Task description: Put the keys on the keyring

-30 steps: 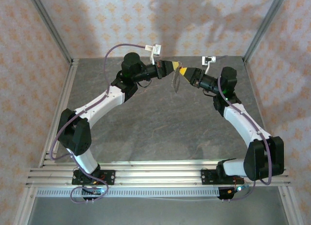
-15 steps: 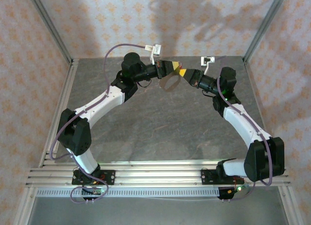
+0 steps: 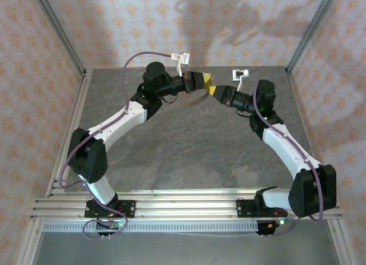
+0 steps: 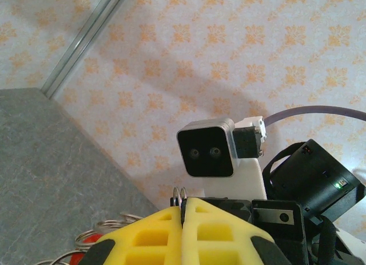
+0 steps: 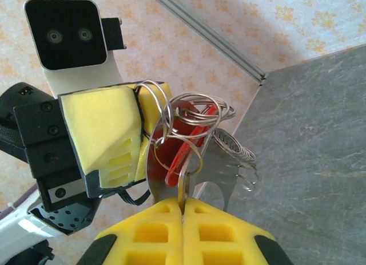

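Observation:
My left gripper (image 3: 202,80) is shut on the keyring (image 3: 197,98), a thin pale loop that hangs in mid-air between the two arms. Two wire coils of the keyring (image 4: 180,193) stick up from between its yellow fingers (image 4: 148,228). My right gripper (image 3: 212,91) meets it tip to tip from the right. In the right wrist view, my right gripper (image 5: 183,206) is shut on a thin metal blade under the red head of a key (image 5: 184,140). Wire rings (image 5: 197,111) tangle around that head, against the left gripper's yellow pad (image 5: 103,127).
A flat silver metal piece (image 5: 230,162) and a coiled spring-like fringe (image 5: 237,150) hang with the bundle. Below lies the grey stone-patterned table (image 3: 189,145), with patterned walls and aluminium corner posts (image 3: 306,30) close behind the grippers.
My right gripper has shut and shifted left toward the left gripper. The hanging loop has swung from edge-on to a flatter, broader lie below the tips.

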Robot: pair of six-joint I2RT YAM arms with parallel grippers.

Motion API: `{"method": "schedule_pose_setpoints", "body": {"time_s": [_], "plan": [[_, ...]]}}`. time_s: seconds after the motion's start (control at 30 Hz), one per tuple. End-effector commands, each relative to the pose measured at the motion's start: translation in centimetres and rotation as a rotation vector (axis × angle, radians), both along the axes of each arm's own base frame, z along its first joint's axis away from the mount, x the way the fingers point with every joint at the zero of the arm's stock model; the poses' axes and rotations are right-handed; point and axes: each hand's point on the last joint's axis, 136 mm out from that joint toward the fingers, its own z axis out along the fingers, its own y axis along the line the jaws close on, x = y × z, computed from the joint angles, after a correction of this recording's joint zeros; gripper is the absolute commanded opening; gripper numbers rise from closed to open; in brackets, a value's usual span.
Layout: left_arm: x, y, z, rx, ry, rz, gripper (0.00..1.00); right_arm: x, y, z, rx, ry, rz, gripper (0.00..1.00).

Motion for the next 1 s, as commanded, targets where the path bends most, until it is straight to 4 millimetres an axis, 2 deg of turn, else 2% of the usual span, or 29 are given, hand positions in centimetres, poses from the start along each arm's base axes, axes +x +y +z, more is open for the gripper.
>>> {"method": "schedule_pose_setpoints", "body": {"time_s": [0.0, 0.1, 0.13, 0.2, 0.27, 0.5, 0.63, 0.77, 0.97], "plan": [[-0.8, 0.4, 3.6, -0.059, -0.092, 0.011, 0.0, -2.0, 0.9, 0.9, -0.021, -0.037, 0.086, 0.0], [-0.8, 0.3, 3.5, -0.058, -0.089, 0.012, 0.0, -2.4, 0.8, 0.8, -0.046, -0.035, 0.092, 0.0], [-0.8, 0.3, 3.6, -0.058, -0.09, 0.012, 0.0, -2.5, 0.6, 0.7, -0.062, -0.034, 0.08, 0.06], [-0.8, 0.4, 3.6, -0.059, -0.087, 0.017, 0.0, -2.7, -0.3, 1.0, -0.085, -0.043, 0.037, 0.26], [-0.8, 0.5, 3.6, -0.063, -0.086, 0.024, 0.0, -2.8, -1.7, 1.9, -0.08, -0.066, -0.027, 0.36], [-1.3, 0.5, 3.6, -0.095, -0.074, 0.041, 0.0, -2.9, -5.9, 5.5, 0.01, -0.116, -0.258, 0.41], [-1.7, 0.2, 3.8, -0.114, -0.068, 0.055, 0.0, -1.4, -7.7, 7.1, 0.117, -0.102, -0.397, 0.43], [-1.8, 0.3, 3.8, -0.15, -0.05, 0.084, 0.0, -0.2, -7.9, 8.7, 0.228, -0.117, -0.427, 0.43], [-1.6, 1.0, 3.7, -0.215, -0.015, 0.135, 0.0, 1.4, -6.4, 8.9, 0.28, -0.121, -0.414, 0.43]]}}
